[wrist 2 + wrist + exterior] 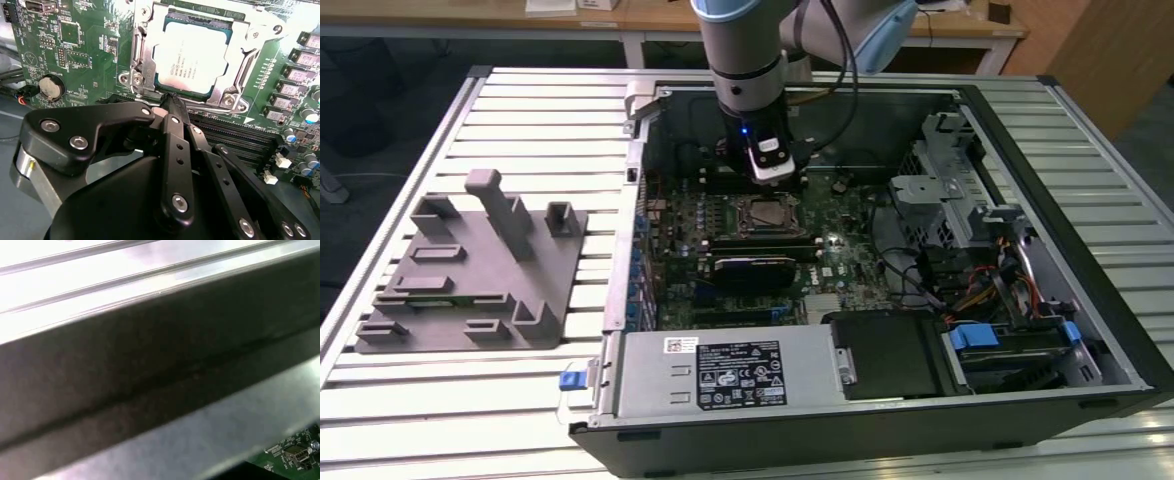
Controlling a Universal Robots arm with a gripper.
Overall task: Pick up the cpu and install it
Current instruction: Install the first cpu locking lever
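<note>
The cpu (pixel 192 57), a flat silvery square with a pale rim, lies inside the metal socket frame (pixel 142 65) on the green motherboard (pixel 75 55). In the exterior view the cpu (pixel 758 212) sits in the middle of the open computer case. My gripper (pixel 171 100) hovers just beside the socket's edge, its black fingers (pixel 175 145) pressed together with nothing between them. In the exterior view the gripper (pixel 770 172) hangs a little behind and above the socket.
A grey plastic fixture (pixel 467 270) stands on the slatted table at the exterior view's left. Inside the case are a black rectangular block (pixel 754 268), the power supply (pixel 720 375) and a drive cage (pixel 947 190) with cables. The first wrist view faces the case wall (pixel 150 365).
</note>
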